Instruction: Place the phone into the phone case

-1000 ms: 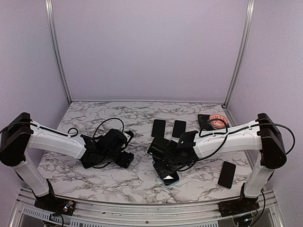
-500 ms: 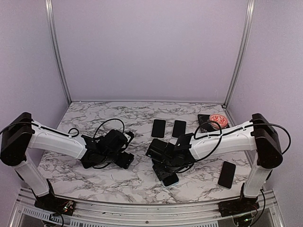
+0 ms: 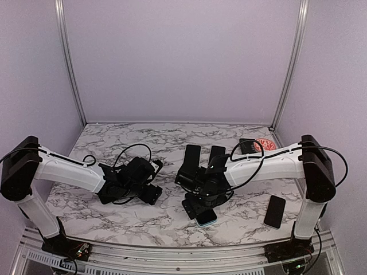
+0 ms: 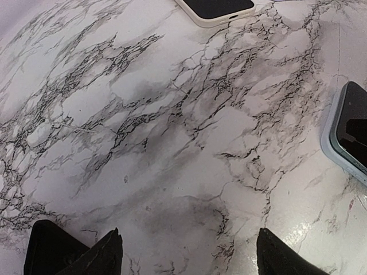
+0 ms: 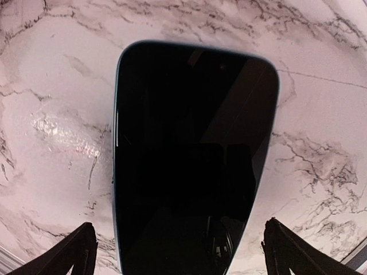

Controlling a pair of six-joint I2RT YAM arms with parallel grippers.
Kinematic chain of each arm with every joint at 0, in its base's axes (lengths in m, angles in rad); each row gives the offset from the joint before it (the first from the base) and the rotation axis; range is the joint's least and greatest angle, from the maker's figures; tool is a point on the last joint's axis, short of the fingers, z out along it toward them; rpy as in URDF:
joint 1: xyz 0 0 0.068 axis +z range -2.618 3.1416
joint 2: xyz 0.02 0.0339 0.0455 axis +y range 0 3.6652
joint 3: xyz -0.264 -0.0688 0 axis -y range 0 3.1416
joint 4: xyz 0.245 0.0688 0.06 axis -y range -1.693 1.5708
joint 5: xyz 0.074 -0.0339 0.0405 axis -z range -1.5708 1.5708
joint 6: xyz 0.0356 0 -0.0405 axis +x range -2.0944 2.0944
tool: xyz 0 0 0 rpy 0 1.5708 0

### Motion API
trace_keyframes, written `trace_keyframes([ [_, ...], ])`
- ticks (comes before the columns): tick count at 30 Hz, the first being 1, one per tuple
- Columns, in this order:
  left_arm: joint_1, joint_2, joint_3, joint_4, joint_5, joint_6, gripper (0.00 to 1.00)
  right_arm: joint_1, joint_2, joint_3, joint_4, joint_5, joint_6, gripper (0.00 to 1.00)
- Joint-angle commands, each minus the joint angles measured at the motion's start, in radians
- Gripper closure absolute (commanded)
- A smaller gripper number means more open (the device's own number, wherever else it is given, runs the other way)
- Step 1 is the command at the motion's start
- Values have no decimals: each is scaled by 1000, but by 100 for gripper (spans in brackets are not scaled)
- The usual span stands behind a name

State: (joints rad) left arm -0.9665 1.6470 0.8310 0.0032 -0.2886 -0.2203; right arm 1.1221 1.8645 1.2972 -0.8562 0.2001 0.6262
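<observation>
Phone point(image 5: 195, 154) flat in blue case point(image 3: 207, 220), centre frame, not fully seated; right gripper point(image 5: 178, 229) splayed wide overhead for clearance; left gripper point(image 4: 189, 234) open, idle.

A fixed camera, high behind both arms, looks down and forward over the whole marble table point(image 3: 155, 220). The left wrist camera sits low and close, looking slantwise across the tabletop. The right wrist camera looks almost straight down from very near. All three views share the blue-edged phone point(image 3: 206, 219).
</observation>
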Motion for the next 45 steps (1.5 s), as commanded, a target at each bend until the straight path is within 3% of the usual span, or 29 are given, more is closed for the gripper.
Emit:
trace_keyframes([
  [1,8,-5,-1,-2,-6,12,19,-27,22,-22,-53,-123,-42,1],
  [7,8,-5,4,-27,-1,9,19,-45,62,-32,-25,-168,-72,2],
  [10,8,-4,5,-34,-6,9,19,-45,78,-36,-9,-170,-80,8],
  [16,8,-7,13,-39,-4,11,19,-40,79,-31,-12,-154,-89,39],
  [22,9,-19,37,-46,-3,18,19,-36,58,-10,-17,-118,-97,62],
  [29,25,-38,70,-40,28,-4,19,-36,4,-19,23,-77,-97,77],
  [35,61,-67,77,25,114,-39,18,-39,-72,-58,119,-62,-125,83],
  [41,141,-31,61,201,338,-227,16,-69,-63,-124,192,-82,-134,86],
  [45,145,46,95,204,353,-265,18,-73,-20,-107,196,-73,-140,73],
])
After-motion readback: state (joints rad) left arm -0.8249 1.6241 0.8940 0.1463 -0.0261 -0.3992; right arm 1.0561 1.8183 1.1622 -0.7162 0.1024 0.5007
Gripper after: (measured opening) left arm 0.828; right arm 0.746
